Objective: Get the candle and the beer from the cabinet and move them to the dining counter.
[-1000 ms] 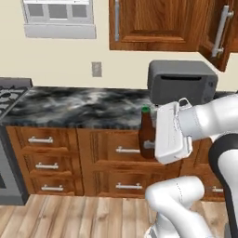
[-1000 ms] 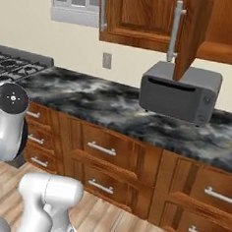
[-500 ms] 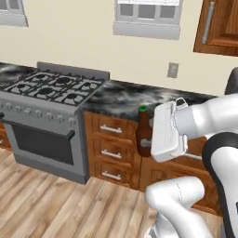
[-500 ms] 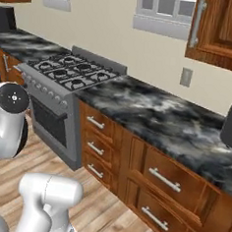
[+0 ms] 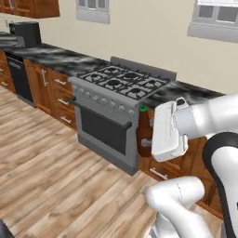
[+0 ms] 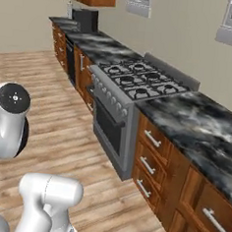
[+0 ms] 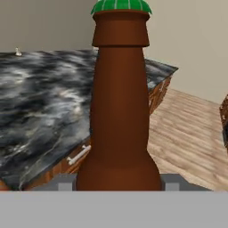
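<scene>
Beige walls (image 5: 153, 32), pale plank floor (image 5: 51, 167). Steel gas range (image 5: 114, 104) among reddish-brown drawers (image 6: 154, 160), under black-veined marble tops (image 6: 200, 129). White-framed windows (image 5: 93, 7) high on the wall.

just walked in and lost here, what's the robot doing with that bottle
The white robot arm's pincer is shut on a slim dark brown glass beer bottle with a green cap, held upright in front of the grey gas stove. It looks to be carrying it across the kitchen; wooden cabinets and a marble counter show.

The beer (image 7: 119, 102) hides the end effector's fingertips; its base is cut off in the hand view.
</scene>
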Tool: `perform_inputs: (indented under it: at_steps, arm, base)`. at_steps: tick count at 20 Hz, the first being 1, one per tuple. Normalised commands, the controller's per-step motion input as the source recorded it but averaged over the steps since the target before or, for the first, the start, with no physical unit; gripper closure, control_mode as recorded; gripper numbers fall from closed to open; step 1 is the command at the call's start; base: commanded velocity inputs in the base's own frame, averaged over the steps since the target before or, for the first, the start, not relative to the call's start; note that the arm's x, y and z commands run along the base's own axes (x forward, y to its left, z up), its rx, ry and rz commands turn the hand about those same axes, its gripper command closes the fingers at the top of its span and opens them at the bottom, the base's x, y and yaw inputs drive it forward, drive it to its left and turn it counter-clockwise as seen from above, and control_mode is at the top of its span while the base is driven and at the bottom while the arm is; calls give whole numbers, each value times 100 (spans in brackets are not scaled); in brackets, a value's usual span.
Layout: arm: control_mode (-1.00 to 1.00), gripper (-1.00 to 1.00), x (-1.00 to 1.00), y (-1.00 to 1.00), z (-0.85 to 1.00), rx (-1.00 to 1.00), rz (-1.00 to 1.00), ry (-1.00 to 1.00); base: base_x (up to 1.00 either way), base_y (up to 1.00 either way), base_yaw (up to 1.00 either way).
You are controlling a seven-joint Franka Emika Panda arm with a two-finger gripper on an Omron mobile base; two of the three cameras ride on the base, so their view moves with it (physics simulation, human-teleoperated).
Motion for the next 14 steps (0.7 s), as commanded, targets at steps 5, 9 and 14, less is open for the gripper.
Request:
perform_inputs:
  at_steps: [5,9,14]
  arm:
    - [100,100,0,0,0,0,0,0]
    - [100,100,0,0,0,0,0,0]
    - [100,100,0,0,0,0,0,0]
  base:
    - [-1,40,61]
    - [-15,34,57]
    - [-73,1,42]
